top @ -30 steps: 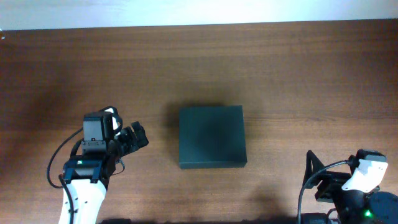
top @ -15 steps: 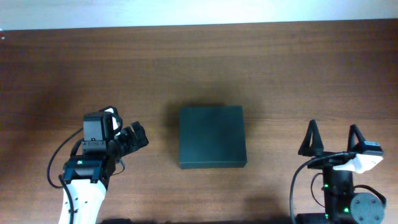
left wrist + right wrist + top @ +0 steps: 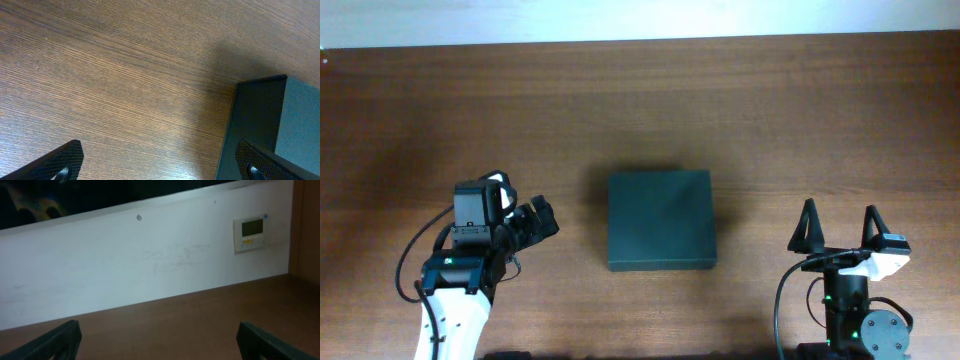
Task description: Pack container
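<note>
Dark green container [image 3: 661,220] — closed, flat, mid-table

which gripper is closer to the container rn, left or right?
The left gripper: it sits just left of the container, box edge in its wrist view. The right gripper is farther off, its camera facing the wall.

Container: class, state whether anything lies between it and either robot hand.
Nothing visible does. Only the table top shows between the container and the left hand on one side, and the right hand on the other. Both hands are open and apart from it.
</note>
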### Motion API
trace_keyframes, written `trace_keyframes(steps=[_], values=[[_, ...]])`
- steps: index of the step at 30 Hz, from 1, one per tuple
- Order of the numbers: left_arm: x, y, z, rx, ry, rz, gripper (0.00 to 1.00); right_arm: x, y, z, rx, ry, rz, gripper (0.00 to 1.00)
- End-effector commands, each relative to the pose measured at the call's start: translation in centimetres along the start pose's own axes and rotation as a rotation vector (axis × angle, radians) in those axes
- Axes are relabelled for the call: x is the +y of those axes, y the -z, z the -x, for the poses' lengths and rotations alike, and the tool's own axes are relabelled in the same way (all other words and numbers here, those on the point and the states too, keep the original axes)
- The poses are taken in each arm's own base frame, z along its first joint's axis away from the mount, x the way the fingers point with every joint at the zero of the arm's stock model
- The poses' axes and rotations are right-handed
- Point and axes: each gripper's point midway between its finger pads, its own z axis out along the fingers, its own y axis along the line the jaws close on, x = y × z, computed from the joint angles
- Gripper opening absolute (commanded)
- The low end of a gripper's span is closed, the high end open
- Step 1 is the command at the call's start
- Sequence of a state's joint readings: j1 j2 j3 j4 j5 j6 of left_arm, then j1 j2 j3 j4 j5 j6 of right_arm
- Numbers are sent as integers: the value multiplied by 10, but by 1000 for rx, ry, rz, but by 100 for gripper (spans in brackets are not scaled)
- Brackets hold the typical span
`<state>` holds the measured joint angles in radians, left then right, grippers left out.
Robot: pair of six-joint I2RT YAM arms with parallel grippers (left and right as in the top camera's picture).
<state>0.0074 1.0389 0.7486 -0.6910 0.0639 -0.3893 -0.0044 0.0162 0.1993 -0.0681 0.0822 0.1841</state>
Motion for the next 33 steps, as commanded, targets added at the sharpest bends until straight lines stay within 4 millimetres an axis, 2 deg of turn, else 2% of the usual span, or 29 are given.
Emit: trace_keyframes(steps=[1,6,21,27,33], values=[[0,-1,-1,6,3,-4,99,-4,-2,-17,26,-1,-8,99],[0,-1,-1,6,3,-4,99,-9,-5,-47,87,4,-20,99],[0,-1,-1,6,3,-4,99,-16,-5,-92,183,39,-28,99],[0,-1,-1,6,3,-4,99,-6,-5,-95,196,226,51,99],[0,-1,-1,6,3,-4,99,-6,-5,-95,196,235,51,99]])
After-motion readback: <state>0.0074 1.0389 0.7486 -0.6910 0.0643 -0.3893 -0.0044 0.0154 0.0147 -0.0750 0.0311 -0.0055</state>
